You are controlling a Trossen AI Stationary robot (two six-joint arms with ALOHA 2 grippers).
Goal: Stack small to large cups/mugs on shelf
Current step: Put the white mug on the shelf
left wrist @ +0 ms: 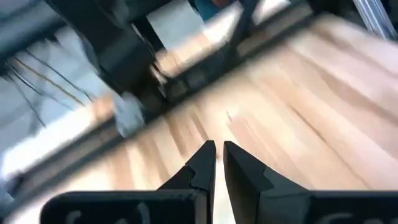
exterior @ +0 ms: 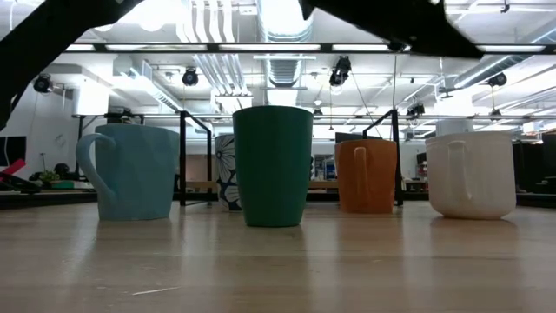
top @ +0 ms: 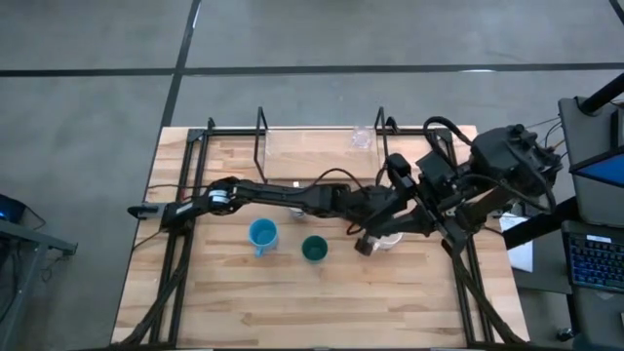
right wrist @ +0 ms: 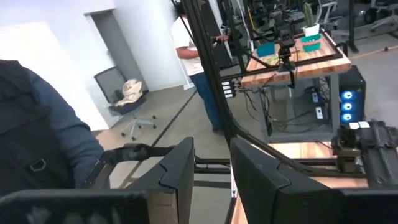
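Four cups stand on the tabletop: a light blue mug (top: 261,234) (exterior: 130,171), a dark teal-green cup (top: 313,249) (exterior: 273,165), an orange mug (exterior: 366,176) and a white mug (top: 388,239) (exterior: 470,174). A whitish patterned cup (exterior: 226,169) shows behind them. A small clear glass (top: 362,137) stands on the wood shelf (top: 312,148) at the far edge. My left gripper (left wrist: 219,149) is shut and empty above the wood, near the white mug (top: 366,244). My right gripper (right wrist: 211,146) is open and empty, raised and pointing level into the room.
The black wire frame (top: 261,127) with upright loops rims the table and shelf. Both arms cross over the table's right half (top: 429,195). A person in a dark sleeve (right wrist: 43,124) is close to the right wrist camera, and another person stands farther off (right wrist: 193,43).
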